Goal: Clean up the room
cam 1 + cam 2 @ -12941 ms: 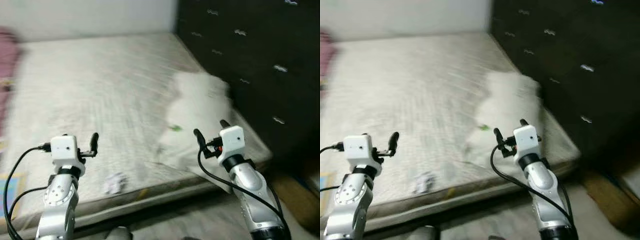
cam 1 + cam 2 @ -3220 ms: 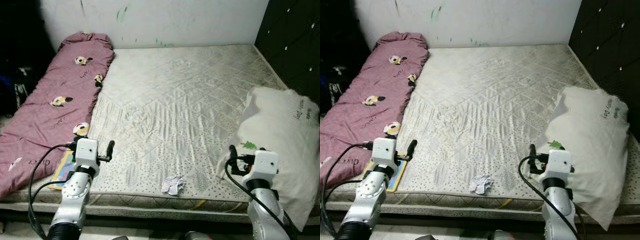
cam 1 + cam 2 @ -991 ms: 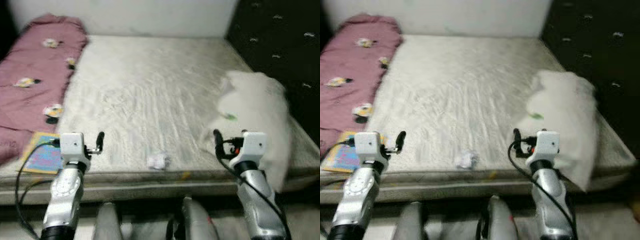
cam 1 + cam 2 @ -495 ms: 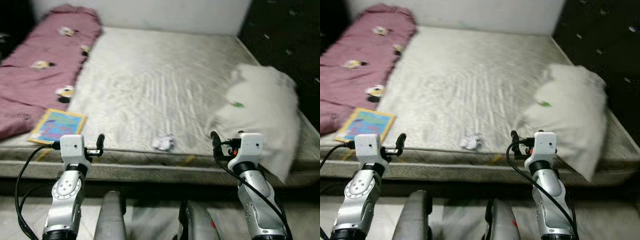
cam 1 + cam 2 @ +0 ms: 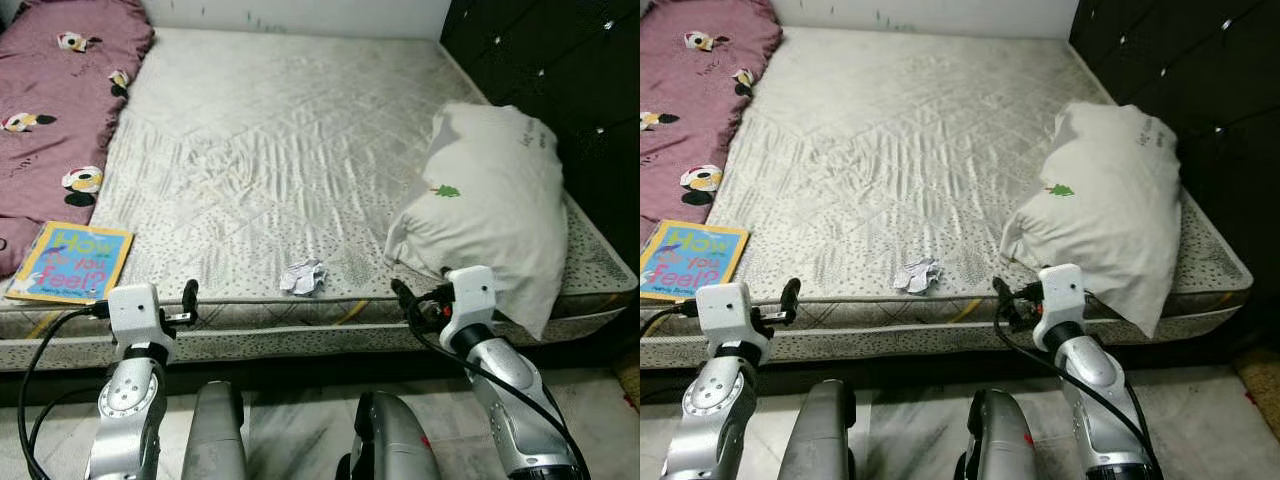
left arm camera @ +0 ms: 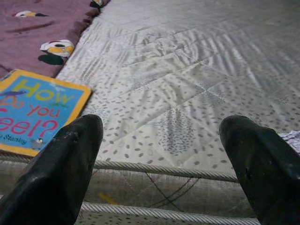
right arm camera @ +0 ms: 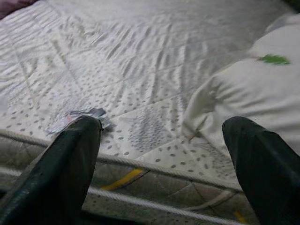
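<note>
Both tools, left (image 5: 187, 300) and right (image 5: 405, 297), stay open and empty; crumpled paper (image 5: 302, 276) now sharper

The pink quilt (image 5: 55, 110) is cut off by the left and top edges of the head views, and the far end of the mattress (image 5: 290, 120) is in view along the wall. In the left wrist view the picture book (image 6: 33, 110) is cut by the frame edge and partly covered by one black finger, so its title is read only in part. The crumpled paper scrap (image 7: 77, 119) is half hidden behind a finger in the right wrist view, and the small print on the pillow (image 5: 490, 200) is too small to be read.
</note>
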Controlling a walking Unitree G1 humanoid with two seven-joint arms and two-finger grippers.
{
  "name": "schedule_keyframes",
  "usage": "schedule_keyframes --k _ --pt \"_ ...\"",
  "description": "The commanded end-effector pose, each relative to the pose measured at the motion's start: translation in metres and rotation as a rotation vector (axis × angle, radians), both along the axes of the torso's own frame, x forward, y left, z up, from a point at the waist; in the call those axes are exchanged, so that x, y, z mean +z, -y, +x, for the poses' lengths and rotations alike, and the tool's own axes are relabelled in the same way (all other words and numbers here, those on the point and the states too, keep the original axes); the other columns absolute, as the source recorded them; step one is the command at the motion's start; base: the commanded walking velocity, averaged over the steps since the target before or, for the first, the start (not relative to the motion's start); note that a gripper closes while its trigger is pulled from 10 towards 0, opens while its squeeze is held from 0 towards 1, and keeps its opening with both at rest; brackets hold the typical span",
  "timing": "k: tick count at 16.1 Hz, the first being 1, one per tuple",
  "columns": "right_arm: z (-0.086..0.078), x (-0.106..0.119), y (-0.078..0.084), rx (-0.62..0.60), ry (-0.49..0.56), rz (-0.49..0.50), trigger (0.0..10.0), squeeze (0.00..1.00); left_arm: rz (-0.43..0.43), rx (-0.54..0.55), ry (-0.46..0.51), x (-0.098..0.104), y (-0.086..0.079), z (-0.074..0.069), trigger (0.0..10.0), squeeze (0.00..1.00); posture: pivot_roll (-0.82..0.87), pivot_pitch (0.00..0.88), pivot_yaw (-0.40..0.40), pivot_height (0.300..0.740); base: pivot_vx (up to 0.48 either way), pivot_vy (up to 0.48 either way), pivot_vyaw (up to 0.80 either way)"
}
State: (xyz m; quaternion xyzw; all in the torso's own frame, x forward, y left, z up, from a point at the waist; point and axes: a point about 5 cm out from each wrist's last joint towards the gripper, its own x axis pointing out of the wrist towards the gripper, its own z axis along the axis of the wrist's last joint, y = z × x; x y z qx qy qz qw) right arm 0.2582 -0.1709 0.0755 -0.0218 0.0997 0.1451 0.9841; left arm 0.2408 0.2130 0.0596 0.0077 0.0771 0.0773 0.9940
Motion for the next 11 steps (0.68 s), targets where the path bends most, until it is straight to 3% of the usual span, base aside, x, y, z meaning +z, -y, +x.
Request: schedule_keyframes --k 1,9,11 --pt "0.0005 -0.0021 -0.0001 0.024 -0.026 -0.003 10.0 0.00 0.010 -0.012 0.006 0.0028 0.0020 -0.0003 10.0 0.00 0.01 0.074 -0.092 0.626 0.000 0.000 0.00" --pt "0.0011 -0.0027 -0.0048 0.065 -0.052 0.036 10.0 0.00 -0.019 -0.033 -0.006 0.0021 0.0036 0.0032 10.0 0.00 0.00 0.087 -0.076 0.626 0.000 0.000 0.00" --pt "0.0015 -0.0027 -0.0045 0.066 -0.056 0.036 10.0 0.00 -0.022 -0.029 -0.009 0.0018 0.0031 0.0036 10.0 0.00 0.00 0.088 -0.079 0.626 0.000 0.345 0.00"
